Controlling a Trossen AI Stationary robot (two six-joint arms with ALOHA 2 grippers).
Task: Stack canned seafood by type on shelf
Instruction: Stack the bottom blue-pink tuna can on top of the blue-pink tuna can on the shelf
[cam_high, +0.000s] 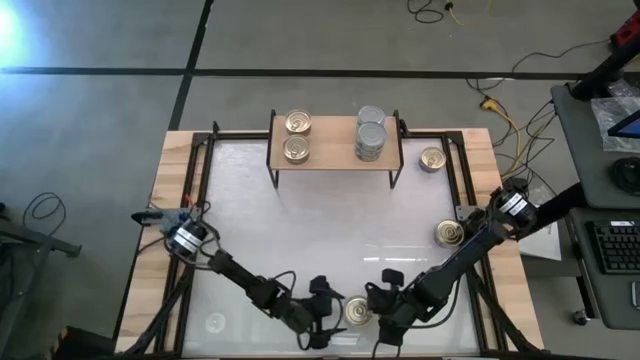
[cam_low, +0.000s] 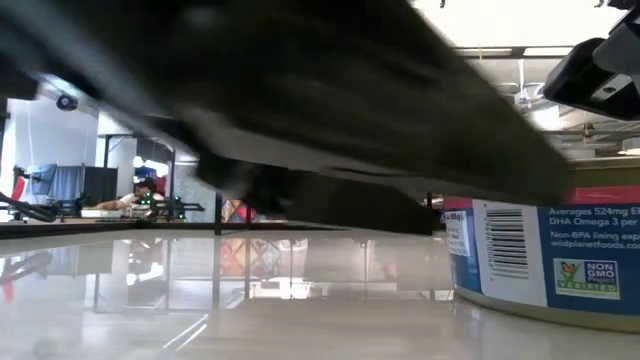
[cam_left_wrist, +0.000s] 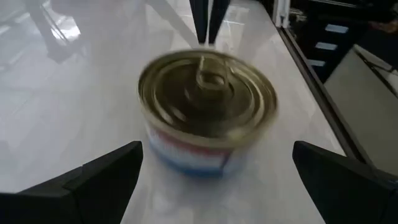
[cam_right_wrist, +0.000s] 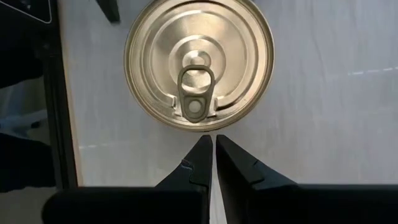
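A gold-lidded can with a blue and red label stands upright on the white tabletop near the front edge; it also shows in the low view. My left gripper is open on its left; the can sits just ahead of the spread fingers. My right gripper is shut on the can's right, tips at its rim. On the shelf, far centre, two gold cans rest one behind the other at the left and silver cans are stacked at the right. My right gripper's shut fingertips point slanting down at the can's rim beside the pull-ring, coming from the table's right. Whether they touch the rim, I cannot tell. The can stands flat on the table.
Two more gold cans stand on the table at the right, one beside the shelf and one by the right arm. Black rails frame the white top. The front edge lies close behind the grippers.
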